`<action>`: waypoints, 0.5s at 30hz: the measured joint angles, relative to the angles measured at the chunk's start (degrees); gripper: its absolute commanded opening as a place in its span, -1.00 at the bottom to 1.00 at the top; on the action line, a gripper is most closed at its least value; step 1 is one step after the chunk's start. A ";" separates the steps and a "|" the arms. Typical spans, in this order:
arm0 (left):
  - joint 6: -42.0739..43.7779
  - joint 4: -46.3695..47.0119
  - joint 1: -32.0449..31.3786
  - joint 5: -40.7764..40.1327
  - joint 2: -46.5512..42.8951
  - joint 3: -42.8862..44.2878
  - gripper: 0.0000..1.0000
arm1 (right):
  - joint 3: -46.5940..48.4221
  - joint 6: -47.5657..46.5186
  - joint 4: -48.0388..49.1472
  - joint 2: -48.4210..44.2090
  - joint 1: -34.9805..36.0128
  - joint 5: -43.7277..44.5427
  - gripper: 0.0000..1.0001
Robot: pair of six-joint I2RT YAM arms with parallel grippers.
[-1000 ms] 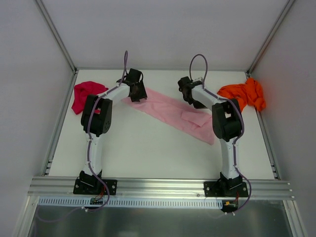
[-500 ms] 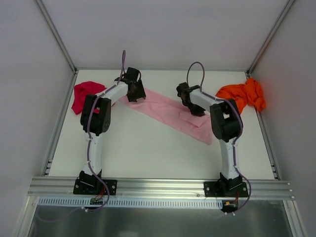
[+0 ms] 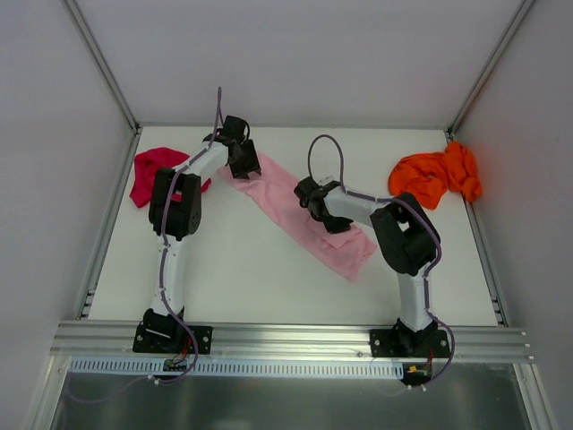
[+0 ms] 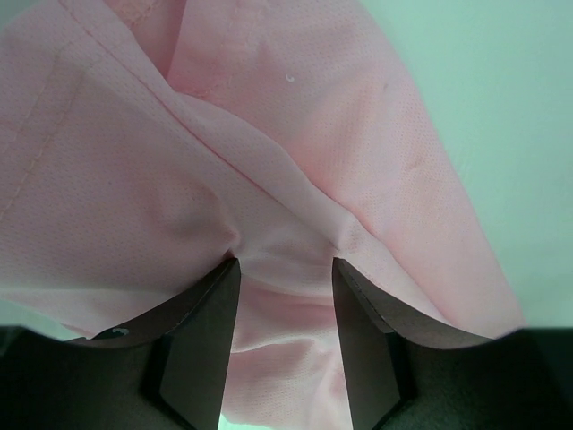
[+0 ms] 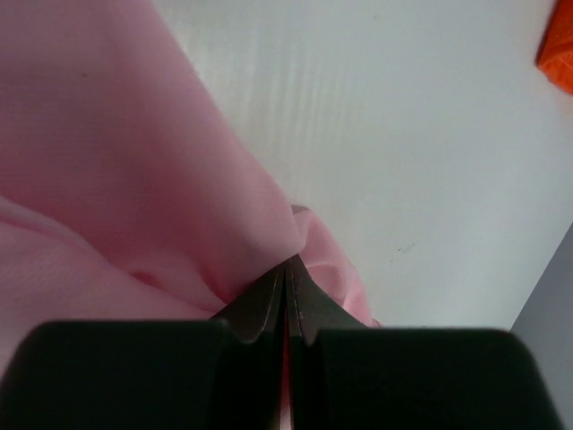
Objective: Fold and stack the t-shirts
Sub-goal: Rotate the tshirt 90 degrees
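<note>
A flat white table (image 3: 251, 278) carries a light pink cloth t-shirt (image 3: 279, 199) (stretched diagonally) — magenta-red t-shirt (image 3: 150, 172) left, bright orange t-shirt (image 3: 437, 175) right.

There are three shirts: one pink shirt (image 3: 282, 202), one red shirt (image 3: 150, 170) and one orange shirt (image 3: 439, 172). There is one table (image 3: 251, 278). Two arms are here, the left arm (image 3: 170, 269) and the right arm (image 3: 414, 291), with two purple cables (image 3: 312, 154). That makes two grippers, the left gripper (image 4: 285, 269) and the right gripper (image 5: 287, 269), each with two fingers (image 4: 201, 340), four in all.

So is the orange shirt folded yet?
No, not folded. The orange shirt lies bunched in a lumpy, wrinkled heap at the far right.
</note>
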 measured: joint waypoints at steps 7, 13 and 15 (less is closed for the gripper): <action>2.86 0.15 -0.72 4.37 2.69 4.15 0.06 | -0.59 0.87 0.20 -0.15 5.07 0.87 -0.98; 4.37 0.00 -1.27 8.44 4.68 7.72 0.57 | -2.14 1.64 0.61 -1.53 9.09 0.24 -0.98; 4.85 -0.17 -1.27 9.57 5.44 9.22 0.94 | -2.69 1.92 0.74 -2.12 10.78 -0.33 -0.98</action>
